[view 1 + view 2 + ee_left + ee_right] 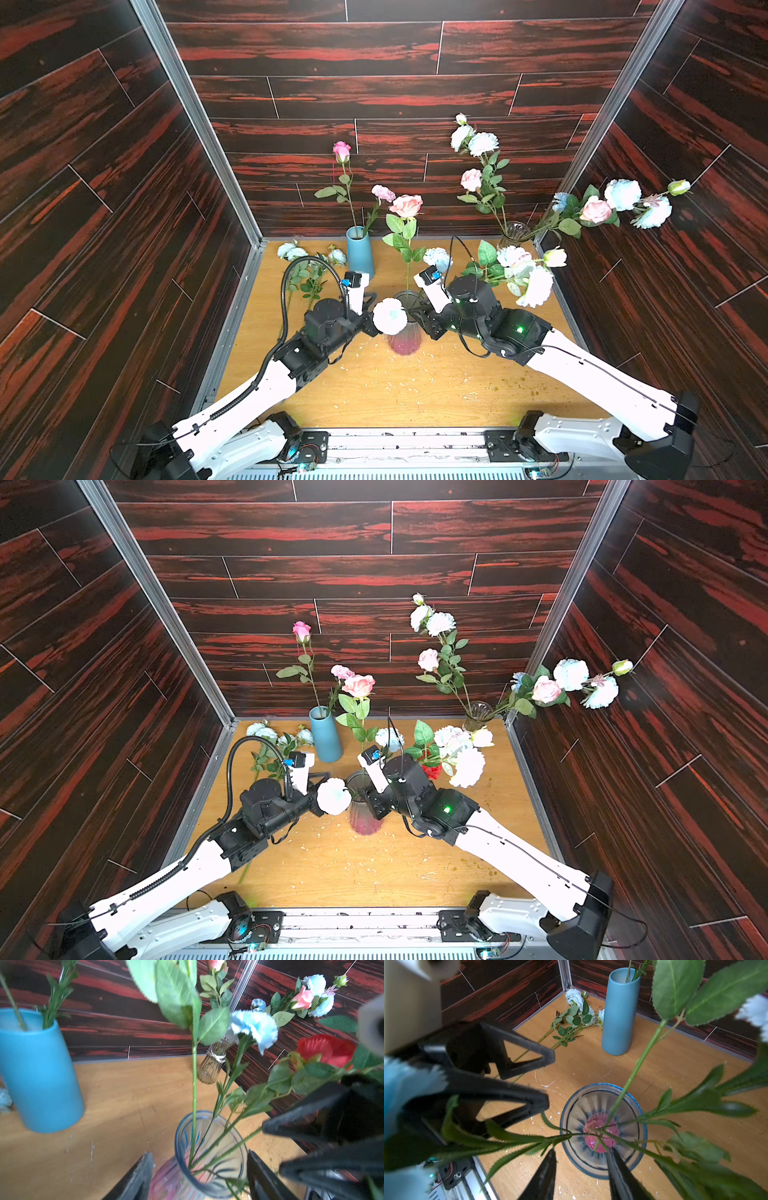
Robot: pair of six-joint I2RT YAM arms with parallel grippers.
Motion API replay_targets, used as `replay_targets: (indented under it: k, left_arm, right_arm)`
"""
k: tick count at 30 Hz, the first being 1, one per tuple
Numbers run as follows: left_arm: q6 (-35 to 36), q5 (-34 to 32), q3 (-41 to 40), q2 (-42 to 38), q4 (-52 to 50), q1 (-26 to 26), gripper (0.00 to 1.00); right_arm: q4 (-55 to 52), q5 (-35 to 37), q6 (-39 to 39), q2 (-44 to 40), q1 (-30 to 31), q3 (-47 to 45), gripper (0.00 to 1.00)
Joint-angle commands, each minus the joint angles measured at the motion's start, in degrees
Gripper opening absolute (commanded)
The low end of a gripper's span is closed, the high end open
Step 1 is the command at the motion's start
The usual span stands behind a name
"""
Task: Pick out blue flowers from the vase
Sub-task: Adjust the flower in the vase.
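A glass vase (405, 334) with a pink base stands mid-table. One blue flower's head (390, 316) leans out of it over my left gripper (200, 1153). That gripper is open, fingers either side of the vase rim (209, 1186), holding nothing. A second blue flower (254, 1026) rises from the vase beside a tall pink rose (406, 205). A red rose (326, 1049) leans out of the vase. My right gripper (581, 1150) is open at the vase rim (641, 1118), one finger over the mouth, one outside. More blue flowers (293, 251) lie on the table at back left.
A blue ceramic vase (360, 255) with pink flowers stands at the back. A ribbed clear vase (514, 233) with mixed flowers sits in the back right corner. Pale blooms (536, 284) hang over my right arm. Dark walls close three sides. White crumbs dot the table (415, 386).
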Motion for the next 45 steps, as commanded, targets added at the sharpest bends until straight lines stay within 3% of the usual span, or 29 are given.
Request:
replay_targets:
  k: [1,9,15,19,22,24,32,45]
  left_arm:
    - [1.3,-2.2,1.8,-0.5,-3.6,-0.2,0.73]
    - [1.7,-10.2,-5.2,-11.2,-13.7,-0.1,0.74]
    - [1.3,-3.9,-6.9,-15.7,-18.0,-0.2,0.78]
    - [0.6,-3.9,-8.5,-17.4,-20.3,-0.3,0.80]
    - [-0.1,-0.9,-9.5,-18.1,-19.0,-0.3,0.86]
    - [-0.7,2.0,-9.5,-17.5,-16.9,-0.7,0.94]
    - [-0.5,4.0,-5.9,-10.2,-8.7,-2.7,0.98]
    - [3.5,-6.6,7.0,1.1,-10.1,-2.7,0.99]
  right_arm:
    - [-0.4,-0.1,0.9,-1.8,0.0,-0.3,0.43]
    - [-2.0,-3.4,-0.1,-1.5,0.0,-1.3,0.45]
    - [-1.2,-3.2,0.3,-1.6,0.0,-2.6,0.46]
    - [-1.0,-2.6,0.7,-1.4,0.0,-2.6,0.46]
    - [-0.9,-2.4,0.7,-1.2,0.0,-2.4,0.46]
    - [-0.7,-2.1,0.8,-0.9,0.0,-2.4,0.46]
    - [0.5,-2.6,1.4,0.2,0.0,-2.3,0.46]
    - [0.4,-2.3,1.2,-0.1,0.0,-3.1,0.46]
